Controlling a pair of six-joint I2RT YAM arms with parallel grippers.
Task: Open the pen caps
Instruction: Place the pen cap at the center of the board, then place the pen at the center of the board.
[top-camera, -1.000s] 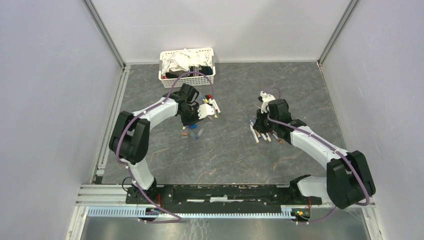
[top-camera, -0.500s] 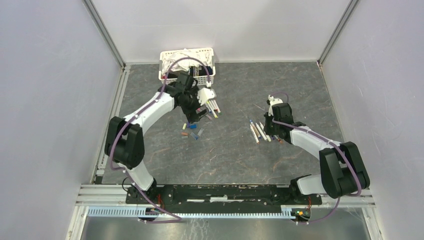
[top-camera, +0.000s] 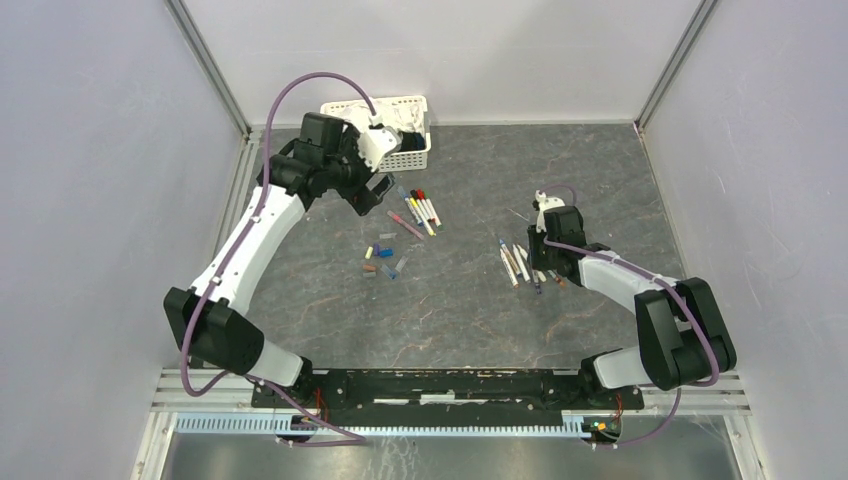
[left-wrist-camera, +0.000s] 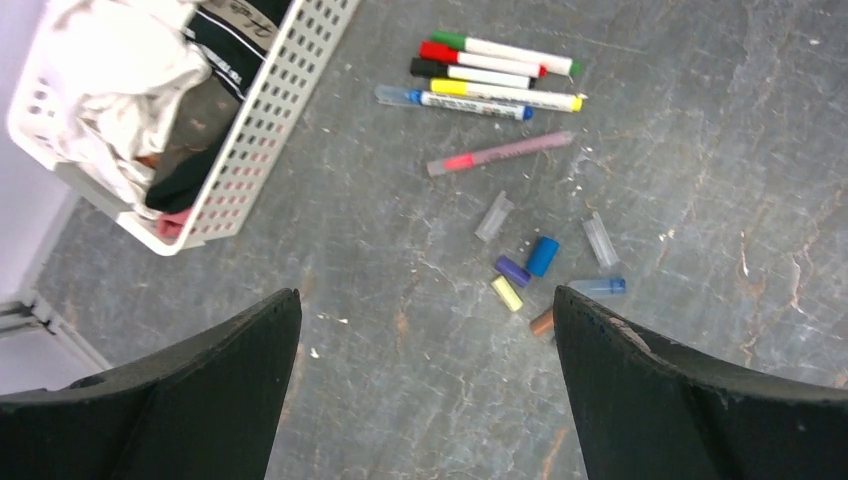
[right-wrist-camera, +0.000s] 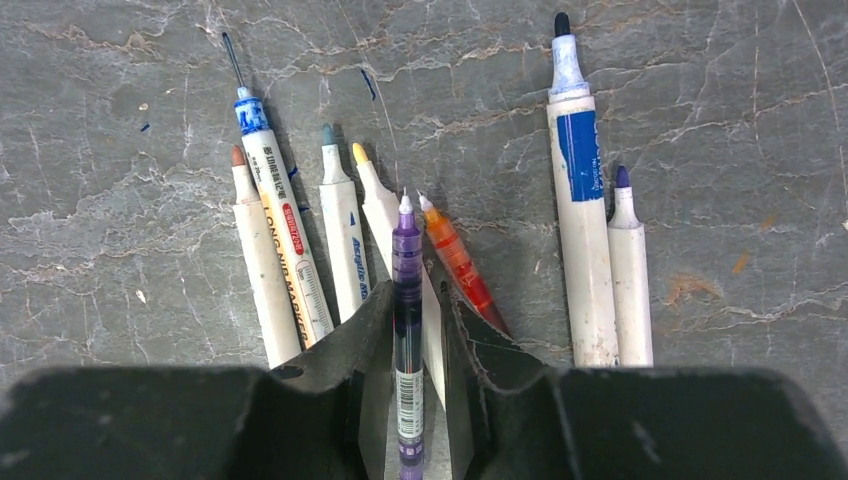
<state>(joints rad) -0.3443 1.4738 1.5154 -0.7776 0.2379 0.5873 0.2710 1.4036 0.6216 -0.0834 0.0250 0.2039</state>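
Loose pen caps (left-wrist-camera: 541, 256) lie near capped pens (left-wrist-camera: 480, 75); uncapped pens (right-wrist-camera: 345, 235) lie well apart.

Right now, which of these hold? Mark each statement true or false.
1. The left gripper is open and empty. True.
2. The white slotted plastic basket is empty. False: the basket holds crumpled cloths.
3. A thin purple pen lies between the fingers of the right gripper. True.
4. The white-barrelled pens beside it wear caps. False: these pens' coloured tips are bare.
5. A short blue plastic cap lies loose on the grey stone-patterned table. True.
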